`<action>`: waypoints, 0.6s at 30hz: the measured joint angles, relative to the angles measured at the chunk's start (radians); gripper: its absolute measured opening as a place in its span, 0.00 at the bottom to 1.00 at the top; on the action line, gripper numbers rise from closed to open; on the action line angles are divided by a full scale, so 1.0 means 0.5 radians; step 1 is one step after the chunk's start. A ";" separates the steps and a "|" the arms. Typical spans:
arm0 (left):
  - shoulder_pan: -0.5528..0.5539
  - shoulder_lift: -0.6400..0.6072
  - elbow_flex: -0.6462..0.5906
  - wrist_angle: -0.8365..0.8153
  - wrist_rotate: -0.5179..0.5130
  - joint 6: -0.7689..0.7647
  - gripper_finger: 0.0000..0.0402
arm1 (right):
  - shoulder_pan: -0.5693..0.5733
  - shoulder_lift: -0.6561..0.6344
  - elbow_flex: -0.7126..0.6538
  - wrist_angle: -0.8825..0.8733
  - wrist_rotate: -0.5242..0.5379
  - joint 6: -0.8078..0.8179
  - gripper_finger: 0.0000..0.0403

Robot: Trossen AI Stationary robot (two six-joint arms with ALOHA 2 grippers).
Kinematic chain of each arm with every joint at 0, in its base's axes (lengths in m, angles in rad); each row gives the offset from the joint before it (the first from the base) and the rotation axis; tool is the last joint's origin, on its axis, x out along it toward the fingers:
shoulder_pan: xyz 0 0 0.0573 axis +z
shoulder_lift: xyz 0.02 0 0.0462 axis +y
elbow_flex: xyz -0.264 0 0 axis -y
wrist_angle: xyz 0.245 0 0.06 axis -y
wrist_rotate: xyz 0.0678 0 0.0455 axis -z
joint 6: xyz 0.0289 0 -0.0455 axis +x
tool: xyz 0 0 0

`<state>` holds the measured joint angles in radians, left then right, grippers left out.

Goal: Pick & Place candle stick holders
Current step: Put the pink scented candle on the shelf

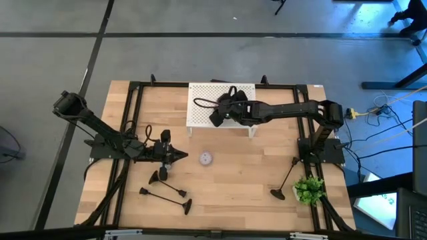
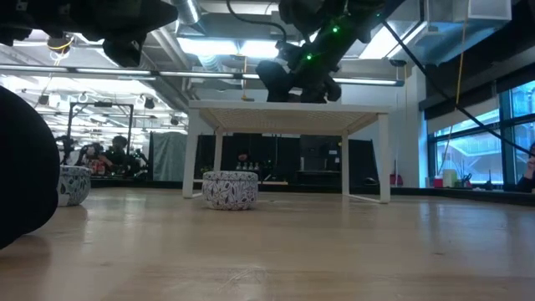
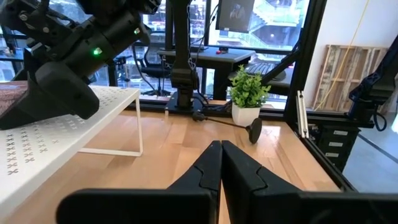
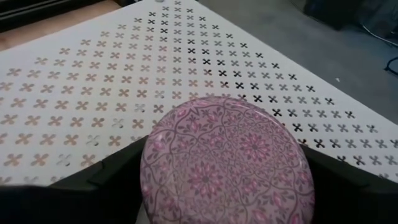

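Black candle stick holders lie on the wooden table: two at the front left [image 1: 165, 194] and one at the front right [image 1: 287, 179], [image 3: 239, 126], its round base by a potted plant. A white perforated shelf [image 1: 200, 117] stands at the far middle. Over it my right gripper [image 1: 223, 111], [image 4: 227, 186] is opening around a round pink patterned tin [image 4: 227, 162]. My left gripper [image 1: 181, 155], [image 3: 220, 163] is shut on nothing, pointing level over the table's left middle. My right gripper has the pink tin's round wall [image 4: 147, 177] between its two fingers, one on each side. It slants down from the table's right side. The tin sits level with its lid up, low over the shelf top; whether it rests there, I cannot tell.
A small white patterned tin [image 1: 206, 158], [image 2: 230, 190] stands on the table between the left gripper and the shelf; another [image 2: 73, 184] shows at the left in the low view. The green plant [image 1: 309, 190], [image 3: 247, 93] stands at the front right by the right arm's base.
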<state>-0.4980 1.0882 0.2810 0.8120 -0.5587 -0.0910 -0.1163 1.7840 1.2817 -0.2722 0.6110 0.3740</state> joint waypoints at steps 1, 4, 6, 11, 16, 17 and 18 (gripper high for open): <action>0.001 0.000 0.000 0.000 0.001 0.000 0.01 | 0.004 0.000 0.000 0.000 0.005 0.000 0.84; 0.000 0.000 0.000 0.000 0.001 0.000 0.00 | 0.015 0.001 -0.001 -0.001 0.012 0.000 0.84; 0.000 0.000 0.000 0.000 0.002 0.000 0.01 | 0.016 0.001 -0.001 0.000 -0.001 0.001 0.83; 0.000 0.000 0.000 0.000 0.002 -0.002 0.00 | 0.018 0.002 -0.002 0.014 -0.011 0.001 0.84; 0.000 0.000 0.000 0.000 0.025 -0.007 0.01 | 0.025 0.004 -0.004 0.058 -0.036 -0.012 0.84; 0.000 0.000 0.000 0.000 0.036 -0.013 0.00 | 0.025 0.004 -0.005 0.072 -0.058 -0.028 0.84; 0.001 0.000 0.000 0.000 0.040 -0.018 0.00 | 0.025 0.004 -0.005 0.089 -0.081 -0.043 0.84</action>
<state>-0.4976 1.0882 0.2810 0.8120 -0.5385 -0.0998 -0.1036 1.7861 1.2793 -0.2275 0.5702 0.3528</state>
